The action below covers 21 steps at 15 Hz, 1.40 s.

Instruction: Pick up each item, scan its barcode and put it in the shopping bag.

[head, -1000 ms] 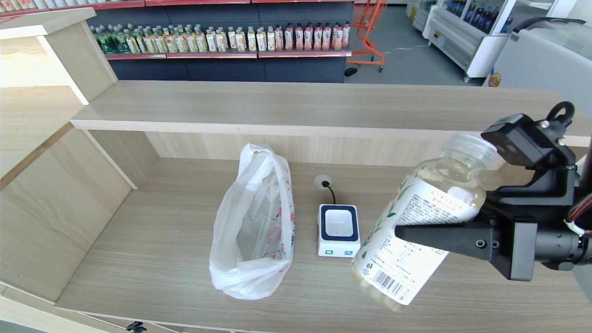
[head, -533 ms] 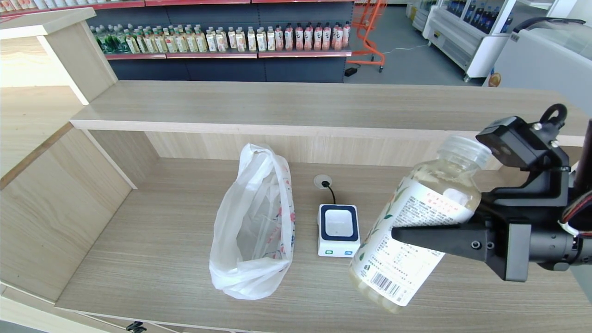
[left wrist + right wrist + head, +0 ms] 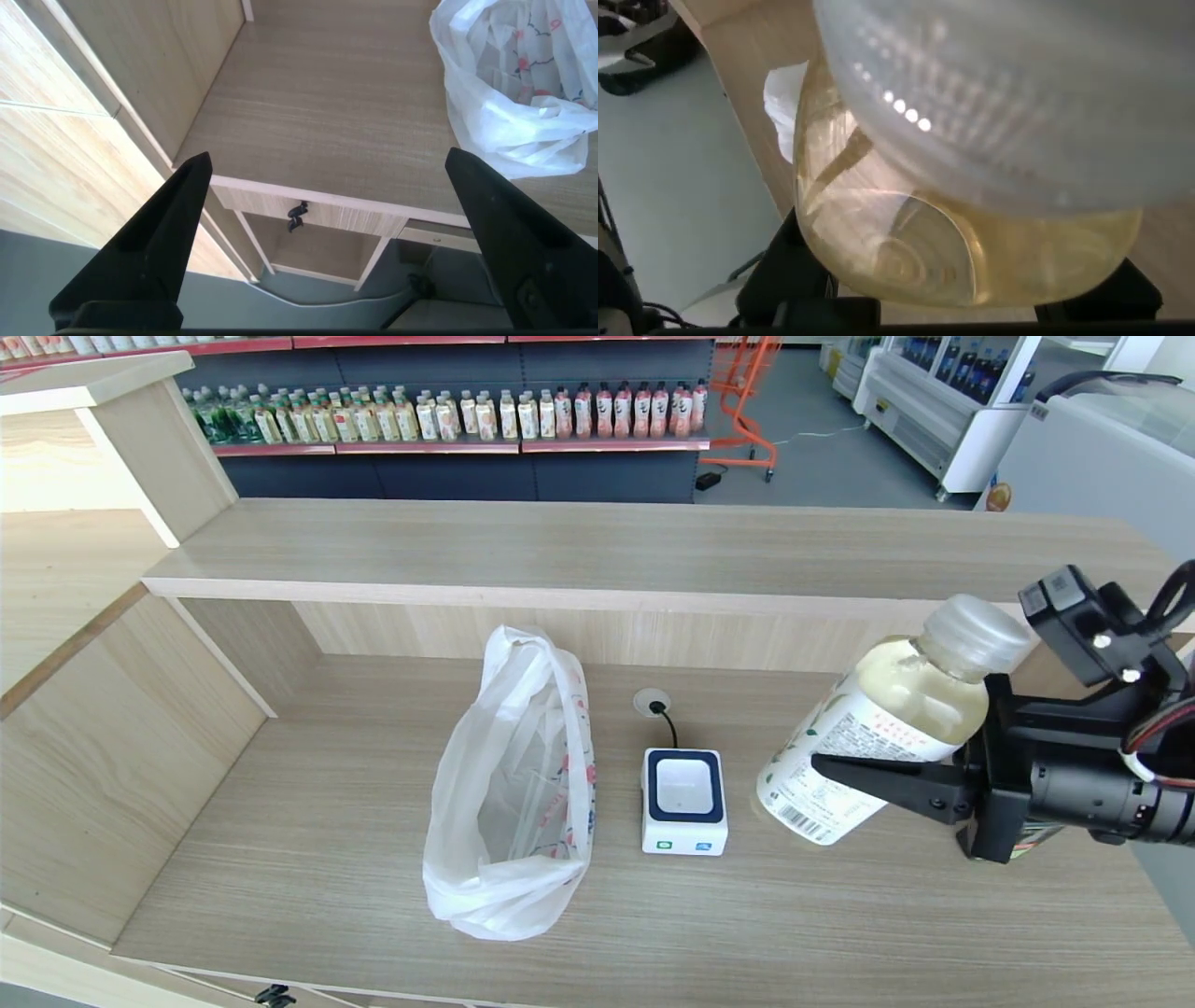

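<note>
I had R gripper [image 3: 870,758] clamped on the tilted bottle [image 3: 892,714], just right of scanner [image 3: 683,800]; shopping bag [image 3: 512,793] on scanner's left. L gripper [image 3: 327,166] fingers apart.

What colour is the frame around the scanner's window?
Dark blue, around a pale window on the white scanner. The head view shows it best.
</note>
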{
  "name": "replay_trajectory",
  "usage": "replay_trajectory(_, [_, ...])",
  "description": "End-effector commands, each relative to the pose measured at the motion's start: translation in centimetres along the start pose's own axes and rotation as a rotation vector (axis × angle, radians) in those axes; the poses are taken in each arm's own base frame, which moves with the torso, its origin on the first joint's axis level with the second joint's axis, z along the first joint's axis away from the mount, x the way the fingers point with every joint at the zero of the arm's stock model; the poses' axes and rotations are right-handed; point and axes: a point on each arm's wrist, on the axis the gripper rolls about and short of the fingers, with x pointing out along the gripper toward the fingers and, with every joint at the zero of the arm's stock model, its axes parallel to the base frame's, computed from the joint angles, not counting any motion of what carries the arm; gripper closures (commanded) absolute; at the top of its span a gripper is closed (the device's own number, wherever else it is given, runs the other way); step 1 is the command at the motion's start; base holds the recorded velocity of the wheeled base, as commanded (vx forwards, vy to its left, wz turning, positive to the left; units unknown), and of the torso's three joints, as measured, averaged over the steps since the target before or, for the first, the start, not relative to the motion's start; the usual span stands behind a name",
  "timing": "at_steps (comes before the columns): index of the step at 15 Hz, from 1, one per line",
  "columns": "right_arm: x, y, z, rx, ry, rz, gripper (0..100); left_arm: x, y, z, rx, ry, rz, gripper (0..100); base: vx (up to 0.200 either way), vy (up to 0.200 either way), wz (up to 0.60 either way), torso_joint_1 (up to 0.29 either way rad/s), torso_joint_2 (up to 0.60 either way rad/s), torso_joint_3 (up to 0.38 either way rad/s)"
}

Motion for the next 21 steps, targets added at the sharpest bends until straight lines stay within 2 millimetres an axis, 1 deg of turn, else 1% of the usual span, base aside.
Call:
replay_trajectory(1, [-0.5, -0.9, -0.5, -0.073, 0.039, -0.113, 100, 0.0, 0.0, 0.0, 0.000, 0.001, 0.000, 0, 0.000, 0.000, 0.00, 0.000, 0.00, 0.000])
replay_trajectory(2, [-0.6, -1.2, -0.8, -0.128, 0.069, -0.158, 100, 0.0, 0.0, 0.0, 0.000, 0.001, 0.000, 0, 0.000, 0.000, 0.00, 0.000, 0.00, 0.000])
replay_trajectory(3, [-0.6, -1.2, -0.8, -0.128, 0.069, -0.158, 100, 0.0, 0.0, 0.0, 0.000, 0.001, 0.000, 0, 0.000, 0.000, 0.00, 0.000, 0.00, 0.000])
replay_trajectory(4, [-1.0, -1.0, -1.7, -0.137, 0.110, -0.195, 100, 0.0, 0.0, 0.0, 0.000, 0.000, 0.000, 0, 0.000, 0.000, 0.00, 0.000, 0.00, 0.000])
replay_trajectory(5, [-1.1, -0.7, -2.4, -0.126, 0.131, -0.193, 100, 0.0, 0.0, 0.0, 0.000, 0.000, 0.000, 0, 0.000, 0.000, 0.00, 0.000, 0.00, 0.000])
replay_trajectory(8, [-1.4, -0.2, -3.6, -0.119, 0.136, -0.193, 100, 0.0, 0.0, 0.0, 0.000, 0.001, 0.000, 0, 0.000, 0.000, 0.00, 0.000, 0.00, 0.000])
replay_trajectory(12, [-1.3, -0.5, -3.8, -0.114, 0.138, -0.199, 100, 0.0, 0.0, 0.0, 0.000, 0.001, 0.000, 0, 0.000, 0.000, 0.00, 0.000, 0.00, 0.000])
replay_trajectory(15, [-1.2, -0.5, -3.9, -0.110, 0.140, -0.198, 100, 0.0, 0.0, 0.0, 0.000, 0.001, 0.000, 0, -0.200, 0.000, 0.00, 0.004, 0.00, 0.001])
replay_trajectory(18, [-0.9, -0.8, -4.1, -0.103, 0.148, -0.197, 100, 0.0, 0.0, 0.0, 0.000, 0.001, 0.000, 0, 0.000, 0.000, 0.00, 0.000, 0.00, 0.000])
replay_trajectory(20, [-0.7, -1.3, -4.5, -0.095, 0.161, -0.207, 100, 0.0, 0.0, 0.0, 0.003, 0.000, 0.000, 0, 0.000, 0.000, 0.00, 0.000, 0.00, 0.000])
replay_trajectory(21, [-0.1, -1.9, -4.6, -0.097, 0.155, -0.215, 100, 0.0, 0.0, 0.0, 0.000, 0.001, 0.000, 0, 0.000, 0.200, 0.00, 0.012, 0.01, 0.002])
